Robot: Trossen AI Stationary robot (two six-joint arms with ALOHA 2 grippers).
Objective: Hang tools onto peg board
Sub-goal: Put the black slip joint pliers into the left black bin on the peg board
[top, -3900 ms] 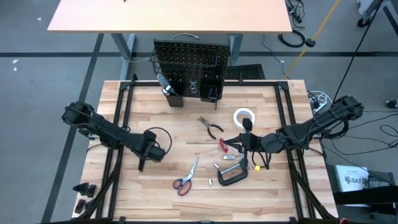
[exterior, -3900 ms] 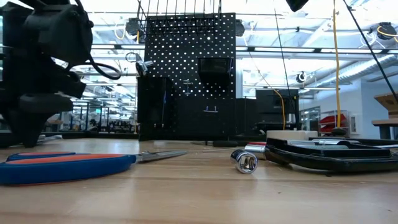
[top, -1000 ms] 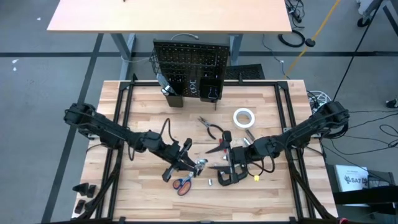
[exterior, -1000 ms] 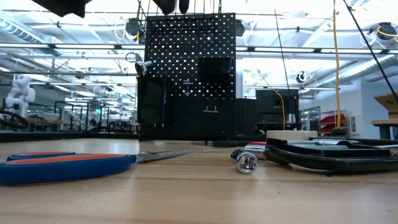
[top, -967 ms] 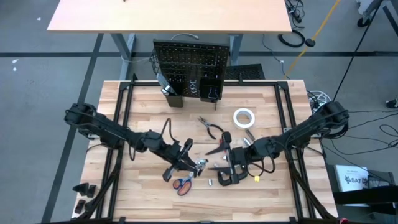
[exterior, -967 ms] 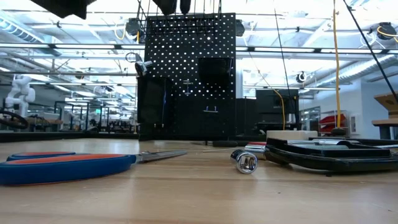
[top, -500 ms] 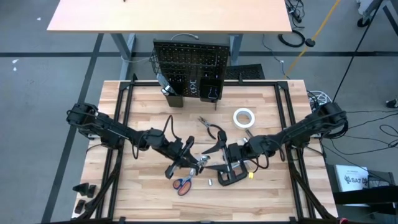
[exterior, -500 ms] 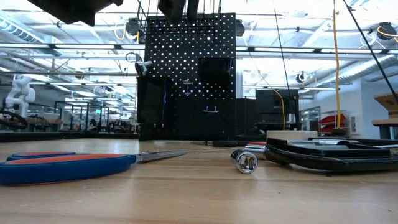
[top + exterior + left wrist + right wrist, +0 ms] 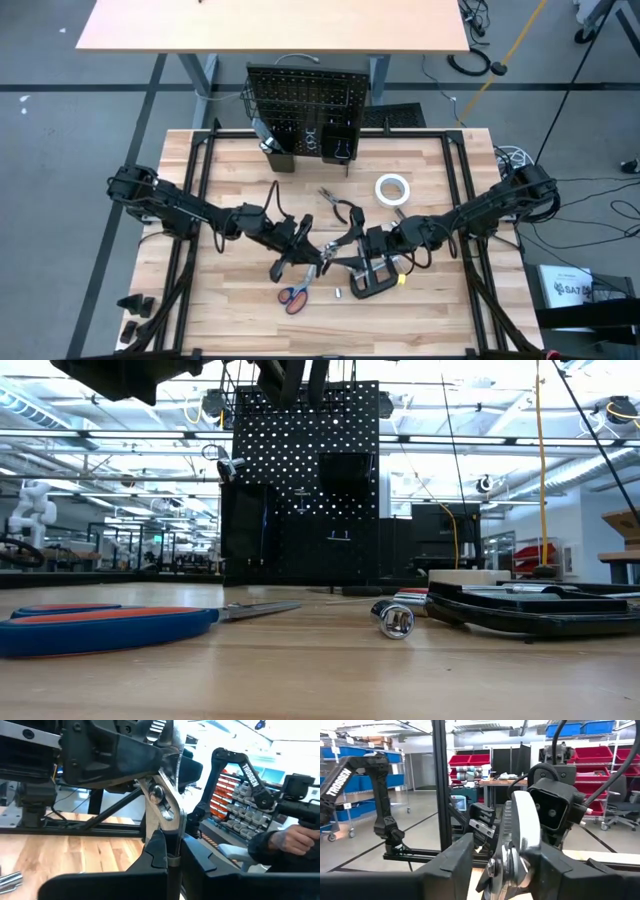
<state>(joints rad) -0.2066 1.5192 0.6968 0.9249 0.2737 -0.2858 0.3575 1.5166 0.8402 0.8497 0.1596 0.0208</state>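
A silver pair of pliers hangs in the air above the middle of the table (image 9: 240, 180), its long axis running across the table between your two arms, well in front of the peg board (image 9: 307, 110). Your left gripper (image 9: 303, 255) has its fingers clamped tight on one end, and your right gripper (image 9: 357, 252) straddles the other end, head-on to the left, fingers half apart; whether they grip yet, I cannot tell. Both are equally near, so the handover seems to depend on the right closing before the left releases.
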